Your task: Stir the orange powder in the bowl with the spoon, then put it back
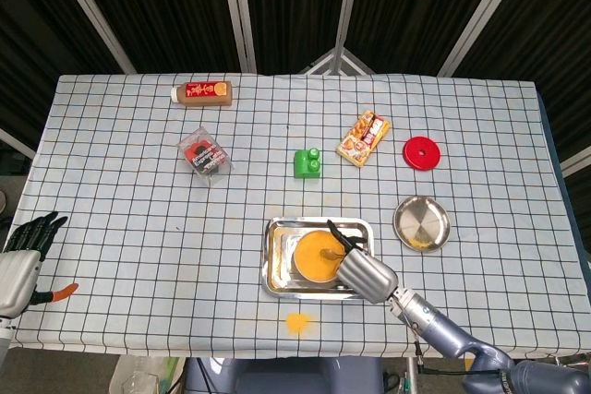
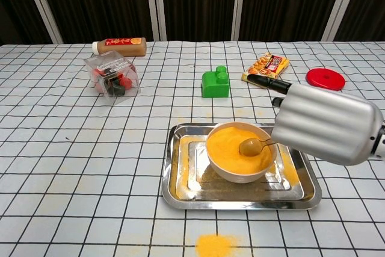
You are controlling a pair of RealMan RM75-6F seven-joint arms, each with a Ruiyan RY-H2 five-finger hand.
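The spoon (image 2: 255, 145) lies with its rounded head in the orange powder (image 2: 234, 148) at the right part of the bowl (image 2: 240, 173), its thin handle running right and slightly up into the right hand (image 2: 325, 123), so its long axis is near horizontal across the chest view. The right hand grips the handle; its ribbed silver back faces the camera and hides how the fingers close around it, while dark fingertips (image 2: 267, 82) stick out at its upper left. In the head view that hand (image 1: 367, 273) sits at the lower right of the bowl (image 1: 319, 256), with the forearm trailing down and right toward the table's near edge.

The bowl stands in a metal tray (image 2: 180, 194) dusted with powder. A small spilled heap of orange powder (image 2: 215, 245) lies on the checked tablecloth (image 2: 72, 167) just in front of the tray.

The left hand (image 1: 23, 256) hovers still above the far left edge of the table, well apart from the tray, fingers spread and holding nothing.

Farther back are a green block (image 2: 215, 82), a snack packet (image 2: 265, 67), a red disc (image 2: 325, 79), a clear box (image 2: 111, 76), and a bottle (image 2: 119, 46) lying on its side. A small round metal dish (image 1: 422, 223) sits right of the tray.
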